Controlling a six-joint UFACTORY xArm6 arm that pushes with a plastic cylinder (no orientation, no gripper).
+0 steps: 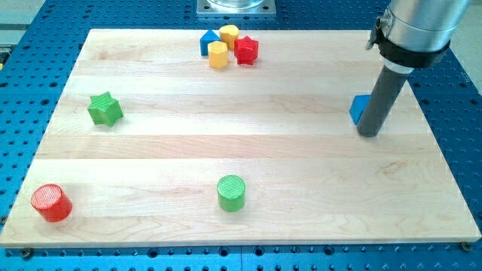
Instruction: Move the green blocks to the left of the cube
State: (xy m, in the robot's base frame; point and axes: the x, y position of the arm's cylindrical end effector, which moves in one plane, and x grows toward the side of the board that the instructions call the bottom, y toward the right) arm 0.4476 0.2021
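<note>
Resting on the board point(151, 162) at the view's right: my tip point(369, 134), end of a straight dark rod. No jaws on this rig, just the rod, so nothing spread, pressed or pinching. Touching or just beside the blue cube point(358, 109), which sits at the rod's left side and is partly hidden behind it; exact contact unclear. Cube near the board's right edge, roughly mid-height in view.

Green blocks both well apart from the tip and already on the cube's left in view:
- green star point(105, 109), far left of board, about level with the cube.
- green cylinder point(231, 193), lower centre, upright, standing alone.

Well apart from each other too, star up-left of cylinder.

Cluster at the view's top centre, near the board's top edge, four blocks packed close:
- blue block point(207, 42), left of cluster, shape hard to make out.
- yellow heart point(229, 34), topmost.
- yellow hexagon point(218, 55), lowest, just beside the blue one.
- red star point(246, 50), right side, touching or nearly touching the yellow ones.

Red cylinder point(51, 202) alone at the bottom-left corner of the board, close to the edge.

Board is pale wood, lying on a blue perforated table point(459, 128).
</note>
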